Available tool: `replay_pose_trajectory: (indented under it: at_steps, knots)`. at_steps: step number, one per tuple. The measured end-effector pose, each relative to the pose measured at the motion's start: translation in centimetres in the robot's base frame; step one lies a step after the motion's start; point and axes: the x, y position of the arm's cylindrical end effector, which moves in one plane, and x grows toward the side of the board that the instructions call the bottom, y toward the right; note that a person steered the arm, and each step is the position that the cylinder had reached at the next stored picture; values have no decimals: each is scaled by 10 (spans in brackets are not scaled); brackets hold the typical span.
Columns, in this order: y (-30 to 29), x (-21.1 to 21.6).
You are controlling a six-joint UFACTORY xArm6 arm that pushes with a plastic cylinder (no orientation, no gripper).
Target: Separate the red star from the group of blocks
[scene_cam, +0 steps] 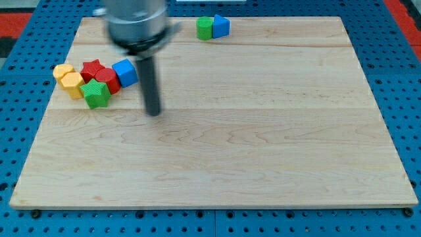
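Observation:
The red star (93, 69) sits in a cluster of blocks at the board's left. It touches a red block (108, 79) on its right, a yellow block (64, 71) on its left, and a second yellow block (72, 85) below that. A green star-like block (96, 93) lies at the cluster's bottom. A blue block (125, 72) is at the cluster's right. My tip (153, 113) is moving over the board to the right of and below the cluster, clear of the blue block. The rod rises to the arm's grey body (135, 25).
A green block (205, 27) and a blue block (221, 26) sit together at the board's top edge, near the middle. The wooden board (263, 151) lies on a blue perforated table (411, 99).

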Motion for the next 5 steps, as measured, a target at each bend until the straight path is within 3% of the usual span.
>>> replay_pose_trajectory:
  at_steps: [1, 2, 4, 5]
  knots:
    - [-126, 6]
    - [-159, -2]
    - [-149, -75]
    - [-91, -89]
